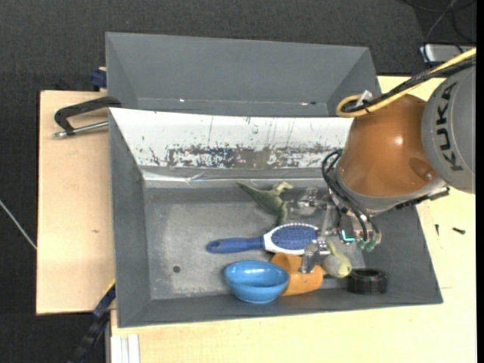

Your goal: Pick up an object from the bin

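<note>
The hand (321, 242) hangs at the right end of the blue hairbrush (290, 238), near the bin's (181, 218) front right corner; I cannot tell how wide it stands. The brush lies flat, its long axis along the front wall and its handle pointing left.

Glossy plastic bowl (255, 280) — scuffed matt metal bin (174, 225)
</note>
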